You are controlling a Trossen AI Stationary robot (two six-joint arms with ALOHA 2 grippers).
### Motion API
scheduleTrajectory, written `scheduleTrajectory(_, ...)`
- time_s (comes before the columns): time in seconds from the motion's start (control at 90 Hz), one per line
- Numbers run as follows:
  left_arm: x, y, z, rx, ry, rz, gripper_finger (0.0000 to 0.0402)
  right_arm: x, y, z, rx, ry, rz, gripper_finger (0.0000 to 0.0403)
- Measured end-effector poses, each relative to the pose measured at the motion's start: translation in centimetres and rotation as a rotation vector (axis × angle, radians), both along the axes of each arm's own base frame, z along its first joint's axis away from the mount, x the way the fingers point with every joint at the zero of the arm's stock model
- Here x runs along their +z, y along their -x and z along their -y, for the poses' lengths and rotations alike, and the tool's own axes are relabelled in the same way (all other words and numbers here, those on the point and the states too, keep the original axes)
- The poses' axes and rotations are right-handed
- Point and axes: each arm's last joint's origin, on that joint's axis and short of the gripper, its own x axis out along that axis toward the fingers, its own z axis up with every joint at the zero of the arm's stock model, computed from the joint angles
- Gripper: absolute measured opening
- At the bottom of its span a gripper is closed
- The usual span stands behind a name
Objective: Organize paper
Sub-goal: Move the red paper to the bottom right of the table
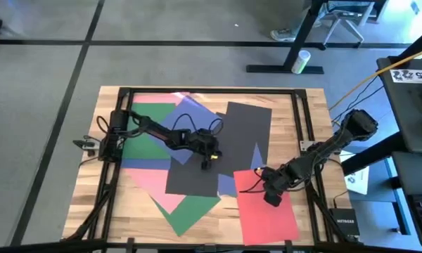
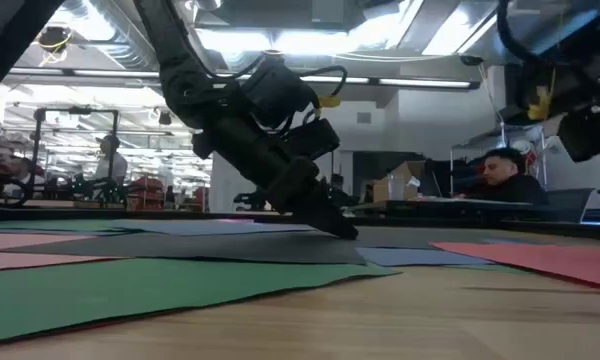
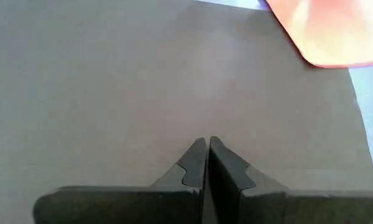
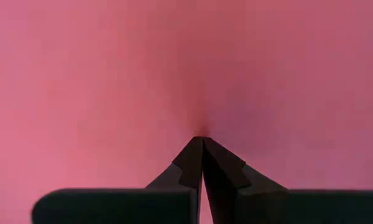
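Overhead, the wooden surface (image 1: 295, 112) stands on a grey floor (image 1: 42, 84) crossed by dark lines, framed by a black rail; beyond it the low view shows a bright workshop where a person (image 2: 505, 175) sits at a desk. An office chair (image 1: 337, 17) and a white cup (image 1: 300, 62) stand past the far edge.

Scattered across the surface, the paper overlaps in a loose heap: two black sheets, the larger black sheet (image 1: 197, 172) near the middle and another (image 1: 250, 126) angled behind it; two green sheets, one (image 1: 144, 144) toward the left and one (image 1: 190, 211) at the front; pink sheets (image 1: 151, 179) beneath them; blue sheets (image 1: 197, 112); and one red sheet (image 1: 267, 211) at the front right.

Two arms reach in. The left tool (image 1: 212, 158) presses its tip onto the larger black sheet, fingers (image 3: 196, 165) clenched together on nothing. The right tool (image 1: 271, 197) rests its tip on the red sheet, fingers (image 4: 193, 158) likewise closed and gripping nothing
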Motion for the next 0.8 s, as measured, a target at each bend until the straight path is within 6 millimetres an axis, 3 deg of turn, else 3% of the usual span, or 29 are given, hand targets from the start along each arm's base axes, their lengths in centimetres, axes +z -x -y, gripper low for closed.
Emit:
scheduleTrajectory(0.3, 0.0, 0.0, 0.0, 0.0, -0.002, 0.0, 0.0, 0.2, 1.9, -0.1, -0.01, 0.065, -0.132, 0.0)
scheduleTrajectory(0.544, 0.0, 0.0, 0.0, 0.001, 0.0, 0.0, 0.0, 3.0, 1.8, -0.8, -0.013, 0.131, 0.053, 0.0)
scheduleTrajectory(0.8, 0.0, 0.0, 0.0, 0.0, -0.001, 0.0, 0.0, 2.7, 1.5, -1.0, -0.019, 0.153, 0.077, 0.0)
